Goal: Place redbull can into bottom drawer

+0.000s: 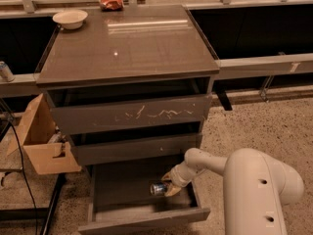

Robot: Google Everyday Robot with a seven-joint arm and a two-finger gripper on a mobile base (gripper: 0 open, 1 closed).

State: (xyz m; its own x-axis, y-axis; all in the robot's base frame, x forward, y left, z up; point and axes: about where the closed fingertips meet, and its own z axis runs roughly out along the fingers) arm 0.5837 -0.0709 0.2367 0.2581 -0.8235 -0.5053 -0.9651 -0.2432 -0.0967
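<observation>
gripper — grips shiny slim redbull can | inside shallow grey bottom drawer

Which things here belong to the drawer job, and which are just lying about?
Job: slim silver-blue redbull can; open grey bottom drawer; gripper, at the can inside the drawer.
Lying about: white bowl, red-orange snack bag on the cabinet top; cardboard box on the left.
</observation>
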